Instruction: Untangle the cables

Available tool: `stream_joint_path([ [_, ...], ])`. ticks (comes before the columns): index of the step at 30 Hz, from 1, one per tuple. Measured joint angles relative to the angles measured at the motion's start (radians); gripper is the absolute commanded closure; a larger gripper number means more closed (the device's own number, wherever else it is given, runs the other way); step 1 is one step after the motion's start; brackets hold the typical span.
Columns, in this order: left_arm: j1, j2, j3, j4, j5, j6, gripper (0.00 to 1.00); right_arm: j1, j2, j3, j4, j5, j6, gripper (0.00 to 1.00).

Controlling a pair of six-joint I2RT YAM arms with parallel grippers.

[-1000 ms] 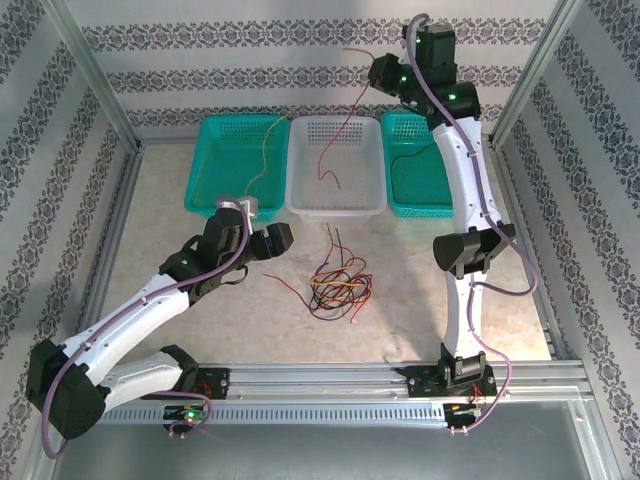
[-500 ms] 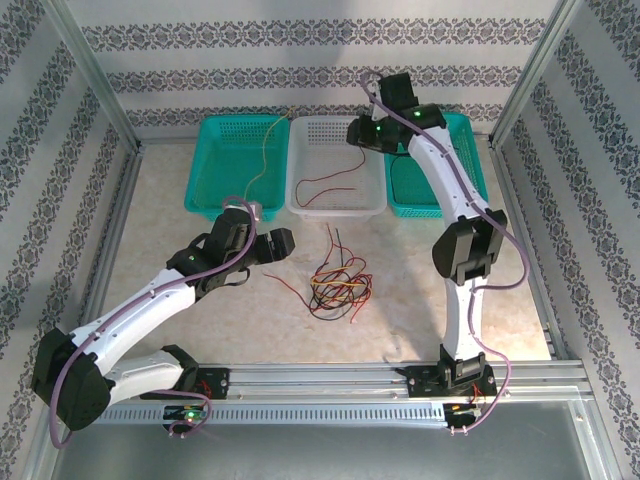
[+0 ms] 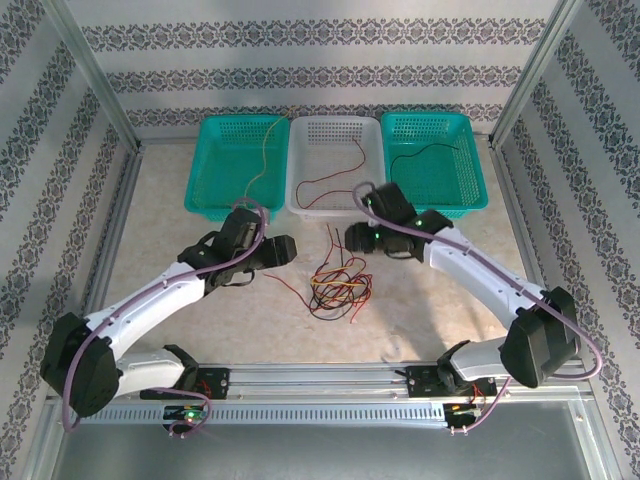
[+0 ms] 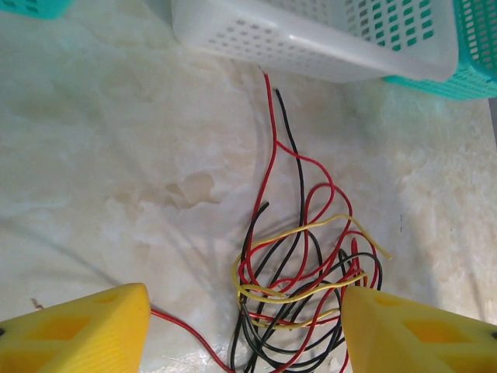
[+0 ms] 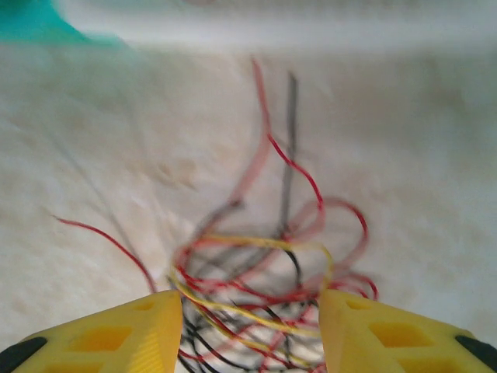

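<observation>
A slotted aluminium rail [image 3: 320, 380] runs along the near edge of the bench [image 3: 420, 310], with both arm bases bolted to it. The left arm [image 3: 150, 300] folds out to the left edge, bends sharply at its elbow and stretches low and diagonally toward the middle. The right arm [image 3: 480, 275] mirrors it, its elbow out to the right and its forearm slanting back in.

The two heads face each other across the centre. The left pincer [image 3: 283, 249] stands wide, its yellow fingers [image 4: 93, 326] far apart and gripping nothing. The right pincer [image 3: 352, 238] is also parted. Its own view is blurred, but its fingers [image 5: 116, 334] touch no wire.

Between and just ahead of both pincers the cables [image 3: 338, 285] lie on the pale marbled bench. They are a knot of red, black and yellow loops, with a red and a black end running straight toward the baskets. One red tail trails off to the left.

Beyond them three baskets sit side by side. The left teal basket [image 3: 215, 195] has a yellow strand [image 3: 265, 150] draped over its rim. The white basket [image 3: 335, 208] holds a red strand [image 3: 330, 180]. The right teal basket [image 3: 470, 195] holds a black strand [image 3: 420, 155].

Metal frame posts [image 3: 95, 75] rise at the corners, against a wall [image 3: 320, 60] papered in grey ornamental bands.
</observation>
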Motion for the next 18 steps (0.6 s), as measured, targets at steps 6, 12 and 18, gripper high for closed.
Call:
stream_joint_path([
  [6,0.0,0.065,0.0,0.023,0.061,-0.017,0.41,0.012,-0.019,-0.16,0.006,0.003,0.055,0.49],
  [12,0.0,0.11,0.0,0.025,0.094,-0.021,0.43,0.024,-0.002,-0.124,-0.006,0.022,0.056,0.55],
  [18,0.0,0.106,0.017,0.023,0.096,-0.02,0.43,0.011,0.095,-0.086,0.004,0.021,0.057,0.6],
])
